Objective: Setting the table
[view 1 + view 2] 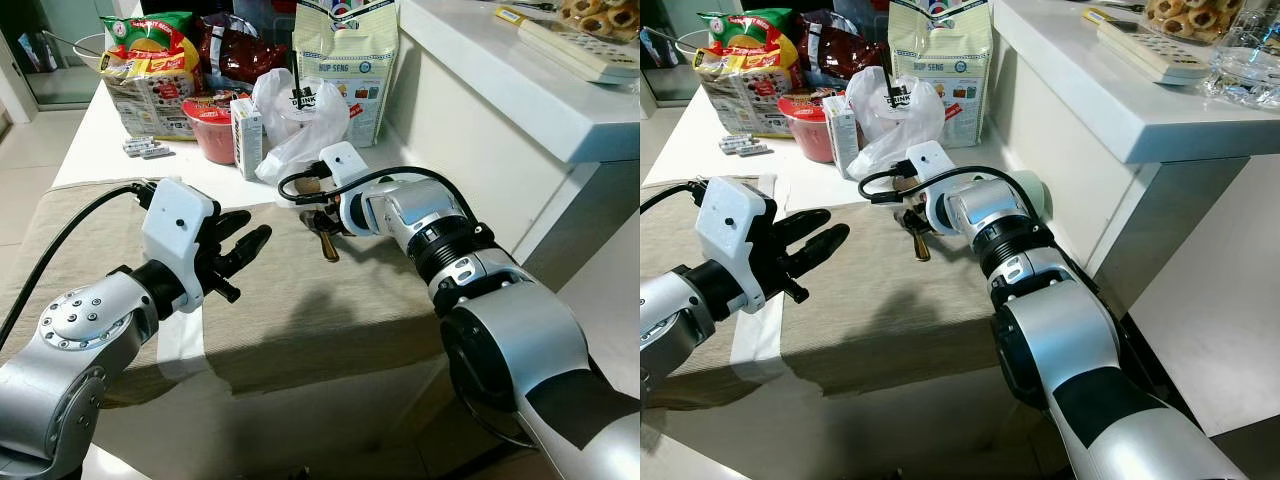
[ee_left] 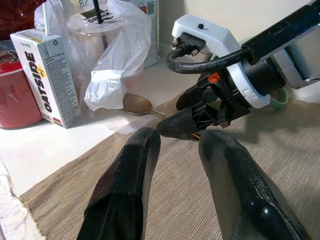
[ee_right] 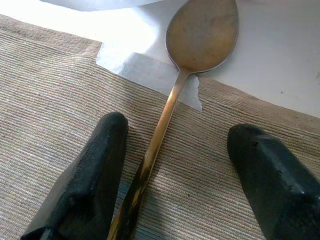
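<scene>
A gold spoon (image 3: 200, 35) lies at the far edge of the beige placemat (image 1: 300, 310). Its bowl rests over the white table and a strip of white tape (image 3: 145, 72). My right gripper (image 3: 177, 131) is open just above the spoon, with one black finger on each side of the handle (image 1: 328, 247). My left gripper (image 1: 250, 232) hovers open over the placemat to the left, pointing at the spoon's bowl (image 2: 136, 104) and the right gripper, with nothing in it.
Behind the placemat stand an Oatside carton (image 1: 246, 135), a plastic bag with a lidded drink cup (image 1: 300, 125), a red bowl (image 1: 210, 128), snack bags (image 1: 150, 70) and a cracker bag (image 1: 345, 60). A raised white counter (image 1: 520, 90) with a remote (image 1: 580, 45) walls the right side.
</scene>
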Tool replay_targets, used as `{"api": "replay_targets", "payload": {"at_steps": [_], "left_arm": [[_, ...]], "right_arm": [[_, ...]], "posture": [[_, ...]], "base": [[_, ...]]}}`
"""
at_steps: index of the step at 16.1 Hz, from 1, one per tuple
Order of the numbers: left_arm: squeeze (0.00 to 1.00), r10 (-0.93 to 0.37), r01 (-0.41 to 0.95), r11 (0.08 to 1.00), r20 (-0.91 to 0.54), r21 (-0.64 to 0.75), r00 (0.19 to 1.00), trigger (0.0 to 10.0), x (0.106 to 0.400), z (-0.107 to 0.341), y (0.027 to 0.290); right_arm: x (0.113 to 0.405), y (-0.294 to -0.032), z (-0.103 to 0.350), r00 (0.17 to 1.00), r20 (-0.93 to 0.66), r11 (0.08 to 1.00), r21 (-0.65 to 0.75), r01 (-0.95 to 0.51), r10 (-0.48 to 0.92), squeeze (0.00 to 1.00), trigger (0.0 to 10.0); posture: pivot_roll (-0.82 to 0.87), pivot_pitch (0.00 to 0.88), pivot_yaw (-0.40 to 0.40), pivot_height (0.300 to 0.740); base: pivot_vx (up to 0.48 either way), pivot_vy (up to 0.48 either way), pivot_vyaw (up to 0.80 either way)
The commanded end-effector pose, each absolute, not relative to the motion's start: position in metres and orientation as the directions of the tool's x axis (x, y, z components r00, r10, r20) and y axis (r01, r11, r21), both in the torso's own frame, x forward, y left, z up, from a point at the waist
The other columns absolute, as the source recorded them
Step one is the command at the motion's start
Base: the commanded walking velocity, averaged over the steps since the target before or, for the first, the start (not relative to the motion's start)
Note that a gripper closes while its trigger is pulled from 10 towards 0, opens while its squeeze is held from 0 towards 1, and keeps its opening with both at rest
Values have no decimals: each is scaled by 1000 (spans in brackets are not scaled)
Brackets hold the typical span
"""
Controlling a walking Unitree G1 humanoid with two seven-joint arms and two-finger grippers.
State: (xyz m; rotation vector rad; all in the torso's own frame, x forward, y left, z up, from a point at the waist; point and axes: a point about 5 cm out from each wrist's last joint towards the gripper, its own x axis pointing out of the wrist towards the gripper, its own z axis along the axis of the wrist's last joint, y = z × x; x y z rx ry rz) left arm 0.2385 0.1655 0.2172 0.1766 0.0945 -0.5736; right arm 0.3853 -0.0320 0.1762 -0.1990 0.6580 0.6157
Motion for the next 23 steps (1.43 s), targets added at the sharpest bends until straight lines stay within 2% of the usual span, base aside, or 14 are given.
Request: {"api": "replay_targets", "payload": {"at_steps": [1, 12, 15, 18, 19, 23], "left_arm": [[0, -551, 566, 810, -127, 154, 825, 10000, 238, 221, 161], [0, -553, 568, 808, -128, 158, 823, 10000, 237, 221, 161], [0, -554, 568, 808, -126, 159, 823, 10000, 237, 222, 161], [0, -552, 566, 809, -123, 160, 824, 10000, 239, 223, 161], [0, -556, 569, 806, -123, 162, 822, 10000, 239, 223, 161], [0, -553, 566, 808, -121, 163, 824, 10000, 240, 224, 162]], "right_arm": [[366, -32, 135, 479, -758, 797, 86, -598, 442, 0, 10000], [365, -29, 135, 493, -750, 801, 81, -593, 441, 0, 10000], [371, -29, 139, 567, -706, 809, 14, -587, 424, 0, 10000], [381, -27, 164, 620, -633, 807, 12, -591, 464, 0, 10000], [386, -32, 168, 658, -613, 830, -8, -558, 437, 0, 10000], [376, -33, 154, 569, -684, 852, 150, -502, 456, 0, 10000]], "posture": [[-88, 4, -52, 740], [-85, 7, -51, 740], [-82, 6, -51, 740], [-87, 3, -45, 740], [-87, 3, -43, 740], [-86, 7, -43, 740]], "base": [[0, 0, 0], [0, 0, 0], [0, 0, 0], [0, 0, 0], [0, 0, 0], [0, 0, 0]]}}
